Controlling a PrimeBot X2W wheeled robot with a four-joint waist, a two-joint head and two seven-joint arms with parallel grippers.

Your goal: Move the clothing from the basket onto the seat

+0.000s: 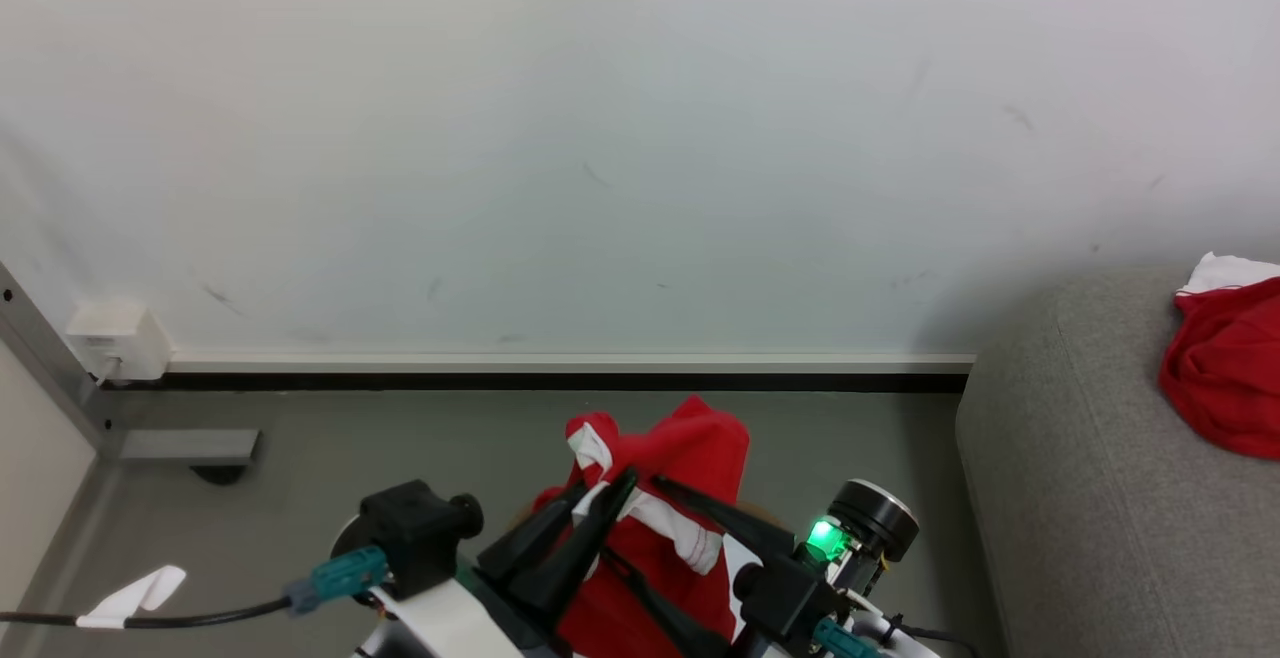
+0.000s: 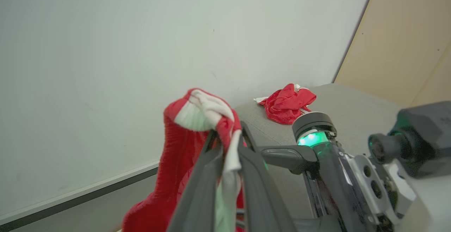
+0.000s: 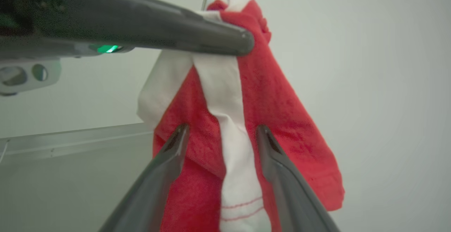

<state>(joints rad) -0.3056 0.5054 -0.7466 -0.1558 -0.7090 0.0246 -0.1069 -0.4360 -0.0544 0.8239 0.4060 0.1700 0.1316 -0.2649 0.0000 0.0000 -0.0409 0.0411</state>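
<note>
The left gripper is clamped on a red-and-white garment that hangs from its tips before the white wall. Farther right, a second red garment lies crumpled on the grey seat.

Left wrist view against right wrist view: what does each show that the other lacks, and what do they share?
Left wrist view: the grey seat with a second red garment lying on it, and a beige panel. Right wrist view: the right gripper, open, its fingers on either side of the held garment's white stripe, not closed on it. Both: the left gripper shut on the held garment, the white wall.
</note>
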